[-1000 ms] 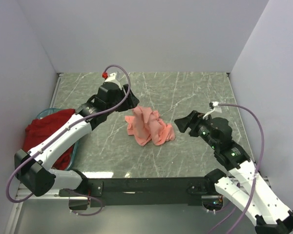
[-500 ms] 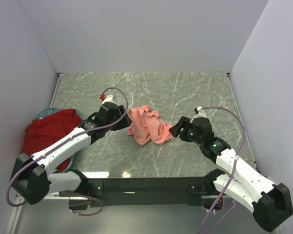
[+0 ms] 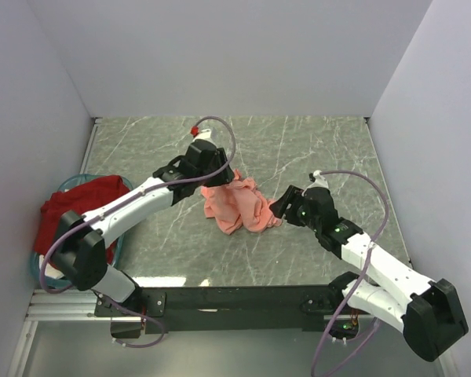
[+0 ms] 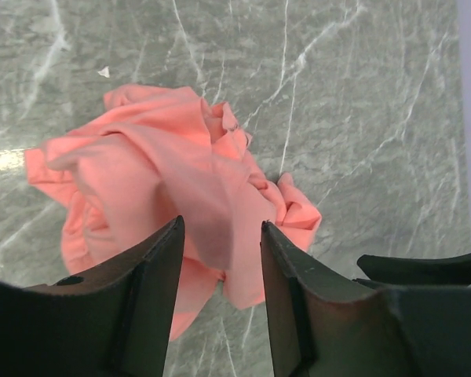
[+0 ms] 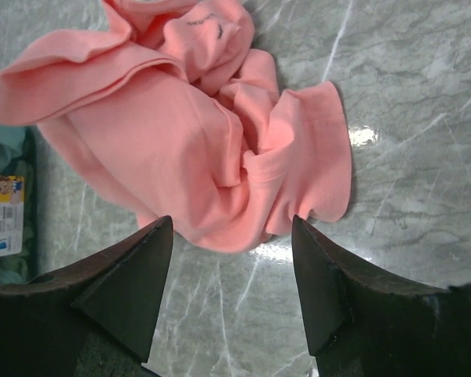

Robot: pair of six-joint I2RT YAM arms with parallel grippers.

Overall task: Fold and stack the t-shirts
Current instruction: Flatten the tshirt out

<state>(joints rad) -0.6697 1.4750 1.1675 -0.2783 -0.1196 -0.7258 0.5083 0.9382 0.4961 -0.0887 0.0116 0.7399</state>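
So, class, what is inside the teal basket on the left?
A dark red t-shirt fills the teal basket, bulging over its rim. The basket's floor and anything beneath the shirt are covered.

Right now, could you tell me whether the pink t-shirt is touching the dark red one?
Apart: the top view shows bare table between the pink t-shirt and the dark red t-shirt.

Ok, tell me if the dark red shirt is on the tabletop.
No, the dark red shirt sits heaped in the teal basket at the left.
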